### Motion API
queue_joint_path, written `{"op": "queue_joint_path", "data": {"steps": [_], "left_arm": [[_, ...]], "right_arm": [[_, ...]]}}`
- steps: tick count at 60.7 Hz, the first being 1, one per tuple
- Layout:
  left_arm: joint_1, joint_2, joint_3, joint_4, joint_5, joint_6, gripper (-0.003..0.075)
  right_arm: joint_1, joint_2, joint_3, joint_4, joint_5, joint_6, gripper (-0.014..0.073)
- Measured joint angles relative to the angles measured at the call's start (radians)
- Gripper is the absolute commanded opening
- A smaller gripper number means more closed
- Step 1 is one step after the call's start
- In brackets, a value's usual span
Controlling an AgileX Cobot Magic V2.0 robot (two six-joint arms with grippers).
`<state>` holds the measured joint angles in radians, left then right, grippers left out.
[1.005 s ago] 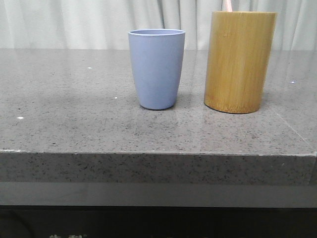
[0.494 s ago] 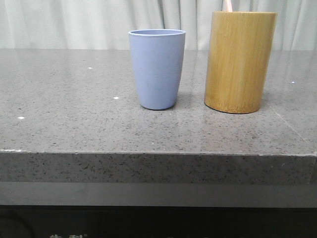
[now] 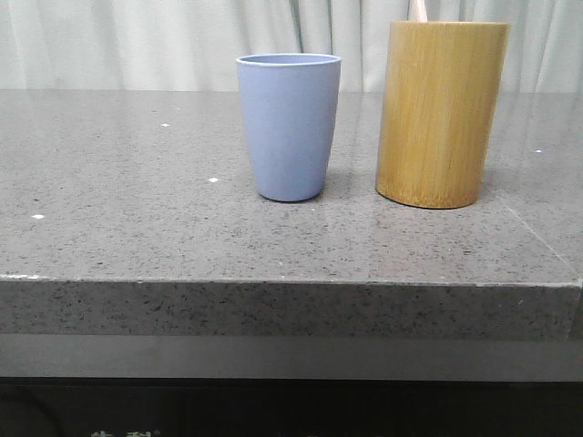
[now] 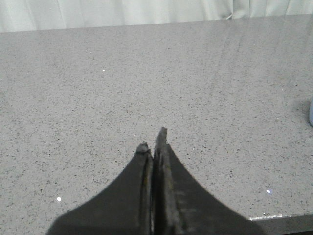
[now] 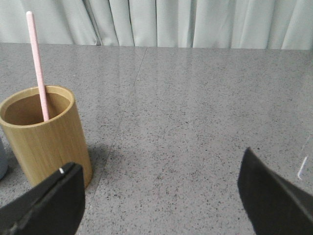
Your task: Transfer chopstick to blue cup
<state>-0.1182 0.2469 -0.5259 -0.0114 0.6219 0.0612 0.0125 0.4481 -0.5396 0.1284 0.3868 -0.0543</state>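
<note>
**Chopstick stands in the bamboo holder, both hands empty**

In the front view the blue cup (image 3: 289,126) stands upright at centre frame on the grey speckled counter (image 3: 137,209), with the bamboo holder (image 3: 442,114) just beside it to the right, apart. The pink tip of the chopstick (image 3: 419,10) pokes above the holder's rim at the top edge. The left hand (image 4: 153,147) is pressed together over bare counter. The right hand (image 5: 161,196) is spread wide, the holder at its lower left.

Table (image 3: 137,182): grey speckled stone, glossy, thick front edge.
Backdrop: pale pleated curtain (image 3: 137,41) behind the table's far edge.
Light: even, soft; faint reflections on the table.
</note>
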Motion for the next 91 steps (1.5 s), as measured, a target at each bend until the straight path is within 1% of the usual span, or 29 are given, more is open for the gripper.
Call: {"op": "queue_joint_path", "data": {"steps": [8,14,18,25,37,42,51,55,56,57,59,62,63,67,68,74,79,82,91], "left_arm": [[0.0,-0.033,0.014,-0.004,-0.007,0.0,-0.0019],[0.0,-0.033,0.014,-0.004,-0.009,0.0,-0.0019],[0.0,-0.033,0.014,-0.004,-0.011,0.0,-0.0019],[0.0,-0.033,0.014,-0.004,-0.013,0.0,-0.0019],[0.0,-0.033,0.014,-0.004,-0.013,0.0,-0.0019],[0.0,-0.033,0.014,-0.004,-0.013,0.0,-0.0019],[0.0,-0.033,0.014,-0.004,-0.013,0.0,-0.0019],[0.0,-0.033,0.014,-0.004,-0.013,0.0,-0.0019],[0.0,-0.033,0.014,-0.004,-0.013,0.0,-0.0019],[0.0,-0.033,0.014,-0.004,-0.013,0.0,-0.0019],[0.0,-0.033,0.014,-0.004,-0.013,0.0,-0.0019],[0.0,-0.033,0.014,-0.004,-0.013,0.0,-0.0019],[0.0,-0.033,0.014,-0.004,-0.013,0.0,-0.0019],[0.0,-0.033,0.014,-0.004,-0.013,0.0,-0.0019],[0.0,-0.033,0.014,-0.004,-0.013,0.0,-0.0019],[0.0,-0.033,0.014,-0.004,-0.013,0.0,-0.0019],[0.0,-0.033,0.014,-0.004,-0.013,0.0,-0.0019],[0.0,-0.033,0.014,-0.004,-0.013,0.0,-0.0019],[0.0,-0.033,0.014,-0.004,-0.013,0.0,-0.0019]], "right_arm": [[0.0,0.102,-0.042,0.0,-0.041,0.0,0.0643],[0.028,0.203,-0.099,0.0,-0.073,0.0,0.0643],[0.069,0.29,-0.151,0.0,-0.093,0.0,0.0643],[0.18,0.45,-0.273,-0.005,-0.126,0.0,0.0643],[0.314,0.703,-0.471,-0.01,-0.134,0.0,0.0643],[0.34,0.798,-0.547,-0.01,-0.138,0.0,0.0643],[0.355,0.925,-0.647,-0.01,-0.141,0.0,0.0635],[0.355,0.978,-0.678,-0.015,-0.143,0.0,0.0589],[0.355,0.988,-0.683,-0.015,-0.143,0.0,0.0566],[0.355,1.001,-0.69,-0.017,-0.143,0.0,0.0539],[0.355,1.024,-0.698,-0.021,-0.143,0.0,0.0458],[0.355,1.037,-0.704,-0.022,-0.143,0.0,0.0376],[0.355,1.039,-0.705,-0.022,-0.143,0.0,0.0332],[0.355,1.042,-0.707,-0.022,-0.143,0.0,0.0221],[0.355,1.042,-0.707,-0.022,-0.143,0.0,0.0182],[0.355,1.042,-0.709,-0.022,-0.145,0.0,0.0029],[0.355,1.042,-0.709,-0.024,-0.145,0.002,-0.0035],[0.355,1.042,-0.711,-0.024,-0.145,0.002,-0.0055],[0.355,1.01,-0.711,-0.024,-0.145,0.002,-0.0059]]}}
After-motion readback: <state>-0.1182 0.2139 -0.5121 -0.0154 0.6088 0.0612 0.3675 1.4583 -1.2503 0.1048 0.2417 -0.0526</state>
